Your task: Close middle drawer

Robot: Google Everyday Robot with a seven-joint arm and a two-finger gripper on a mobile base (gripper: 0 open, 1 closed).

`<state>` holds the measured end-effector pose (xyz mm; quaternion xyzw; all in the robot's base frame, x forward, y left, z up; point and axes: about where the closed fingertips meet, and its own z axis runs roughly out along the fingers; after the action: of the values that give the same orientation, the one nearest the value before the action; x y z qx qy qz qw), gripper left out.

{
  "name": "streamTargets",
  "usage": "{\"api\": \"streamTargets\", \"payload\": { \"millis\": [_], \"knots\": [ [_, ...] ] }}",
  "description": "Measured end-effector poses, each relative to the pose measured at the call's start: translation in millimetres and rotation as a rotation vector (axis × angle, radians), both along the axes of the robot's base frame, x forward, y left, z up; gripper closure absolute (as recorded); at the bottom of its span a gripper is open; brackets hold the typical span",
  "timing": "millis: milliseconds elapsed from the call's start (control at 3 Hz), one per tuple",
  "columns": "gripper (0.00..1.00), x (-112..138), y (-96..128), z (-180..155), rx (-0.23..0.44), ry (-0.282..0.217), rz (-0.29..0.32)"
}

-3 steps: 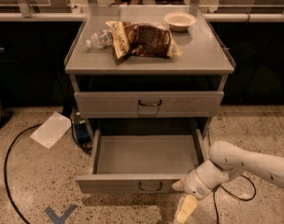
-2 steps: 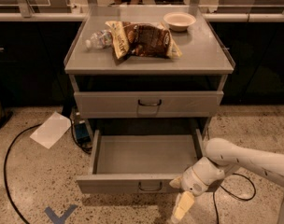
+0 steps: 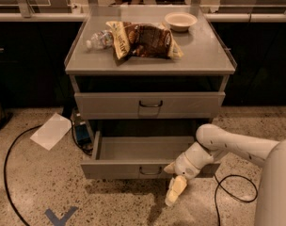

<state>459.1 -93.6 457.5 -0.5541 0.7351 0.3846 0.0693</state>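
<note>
**Middle drawer stood open, gripper at its front**

The middle drawer (image 3: pixel 144 148) was pulled well out of the grey metal cabinet (image 3: pixel 218 62). Its plain grey tray lay bare and its small dark wire handle (image 3: pixel 150 172) sat at the centre of its front. Above it the top drawer (image 3: pixel 110 106) sat flush in the cabinet.

The gripper (image 3: pixel 173 182) was low at the right part of the middle drawer's front, just right of the handle, on a white arm (image 3: pixel 237 145) that came in from the right. Its two cream fingers (image 3: pixel 175 191) were spread apart and held nothing. One tip was up against the drawer front; the other hung down towards the floor. Whether the upper tip actually touched the metal could not be told.

On the cabinet's flat top lay a crumpled brown and yellow snack bag (image 3: pixel 145 40). A clear plastic bottle (image 3: pixel 99 38) lay on its side just to the left of the bag, and a pale bowl (image 3: pixel 180 20) stood near the back right corner.

The floor (image 3: pixel 35 192) was speckled stone. A white sheet of paper (image 3: pixel 51 131) lay on it left of the cabinet, and a black cable (image 3: pixel 5 173) curved past the sheet. Another black cable (image 3: pixel 230 185) looped under the arm, and a blue tape cross (image 3: pixel 60 216) marked the floor near the lower edge. Dark cupboards (image 3: pixel 25 65) under a pale counter ran along the back wall.
</note>
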Motion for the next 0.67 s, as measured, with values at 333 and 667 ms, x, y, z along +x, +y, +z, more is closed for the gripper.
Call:
{"api": "streamTargets", "payload": {
  "millis": [333,667],
  "knots": [
    [0.00,51.1,-2.1,-22.0,-0.012,0.009,-0.010],
    [0.00,51.1,-2.1,-22.0,-0.012,0.009,-0.010]
  ]
}}
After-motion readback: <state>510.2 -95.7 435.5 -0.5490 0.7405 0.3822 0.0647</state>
